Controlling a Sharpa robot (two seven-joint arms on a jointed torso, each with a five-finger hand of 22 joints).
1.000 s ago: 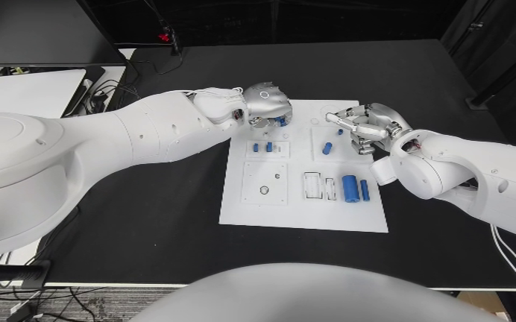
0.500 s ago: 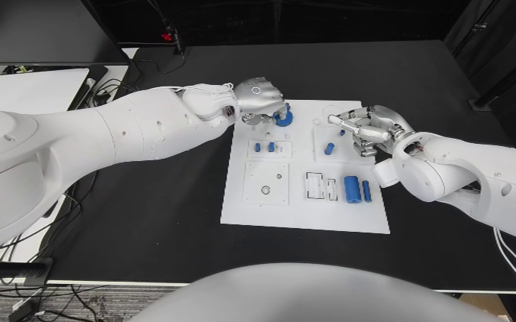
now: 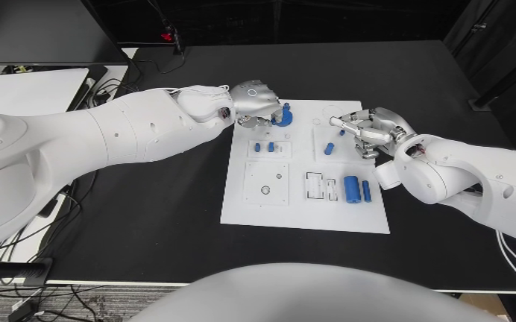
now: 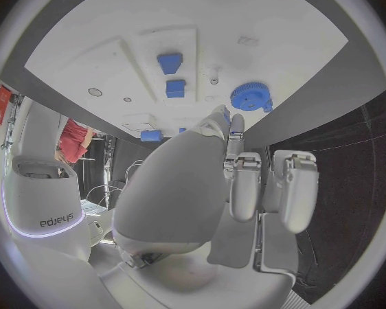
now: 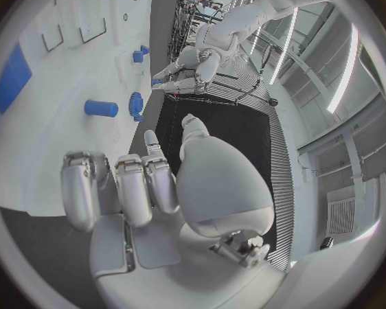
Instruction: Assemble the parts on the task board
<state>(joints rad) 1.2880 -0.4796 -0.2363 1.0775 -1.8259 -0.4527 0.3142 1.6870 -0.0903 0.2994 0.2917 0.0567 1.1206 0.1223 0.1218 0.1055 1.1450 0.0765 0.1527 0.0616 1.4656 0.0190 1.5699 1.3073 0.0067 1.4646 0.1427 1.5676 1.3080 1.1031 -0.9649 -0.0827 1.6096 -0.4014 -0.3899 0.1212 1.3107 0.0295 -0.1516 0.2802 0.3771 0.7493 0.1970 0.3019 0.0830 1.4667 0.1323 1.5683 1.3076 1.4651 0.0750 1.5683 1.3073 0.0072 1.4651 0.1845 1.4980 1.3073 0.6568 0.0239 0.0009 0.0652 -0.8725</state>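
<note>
left hand [image 3: 256, 103] fingers [image 4: 243, 185] curled together, empty, beside the blue gear [image 3: 282, 120] (seated at the task board's [image 3: 304, 214] far edge); that hand had withdrawn slightly. right hand [image 3: 369, 130] fingers curled, empty, unchanged.

Robotics lab, black table [image 3: 161, 218]
</note>
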